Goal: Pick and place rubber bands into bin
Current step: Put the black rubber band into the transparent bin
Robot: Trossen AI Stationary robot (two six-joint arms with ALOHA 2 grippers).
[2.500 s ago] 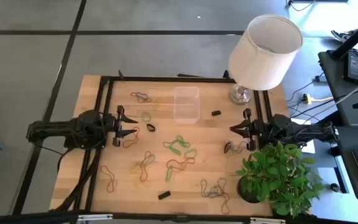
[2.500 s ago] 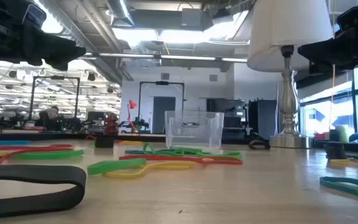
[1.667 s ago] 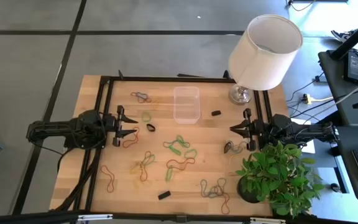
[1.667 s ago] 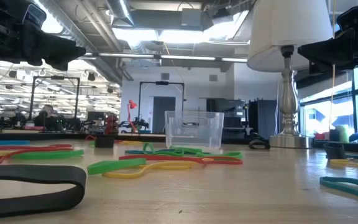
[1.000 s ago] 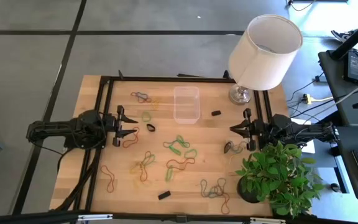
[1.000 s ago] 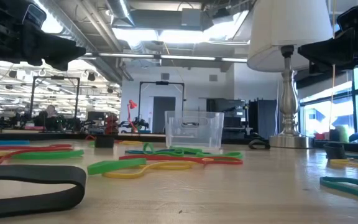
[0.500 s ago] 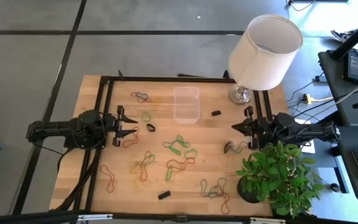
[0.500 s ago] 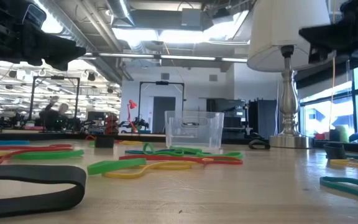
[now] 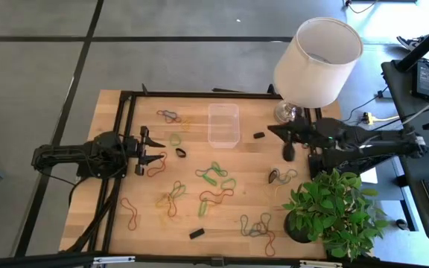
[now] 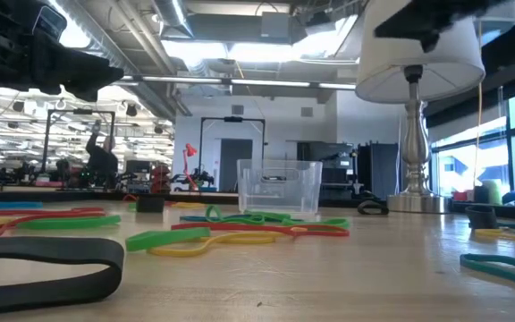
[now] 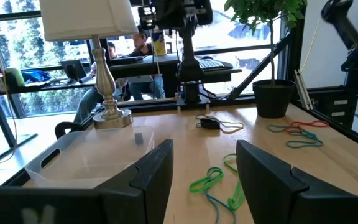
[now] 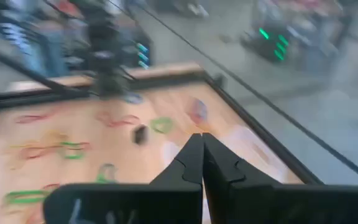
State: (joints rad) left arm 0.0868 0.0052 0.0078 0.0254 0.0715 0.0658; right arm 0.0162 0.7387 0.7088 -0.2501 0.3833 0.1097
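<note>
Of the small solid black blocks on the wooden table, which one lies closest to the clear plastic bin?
The small black block just right of the clear plastic bin, toward the lamp base. The other black block lies far off near the table's front edge.

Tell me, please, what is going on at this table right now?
A two-armed robot is set up to collect rubber bands into a clear bin, which looks empty. The bands lie scattered over the wooden table. The right gripper is out over the table between the lamp and the bin, fingers shut on nothing. The left gripper waits at the left side, fingers open.
</note>
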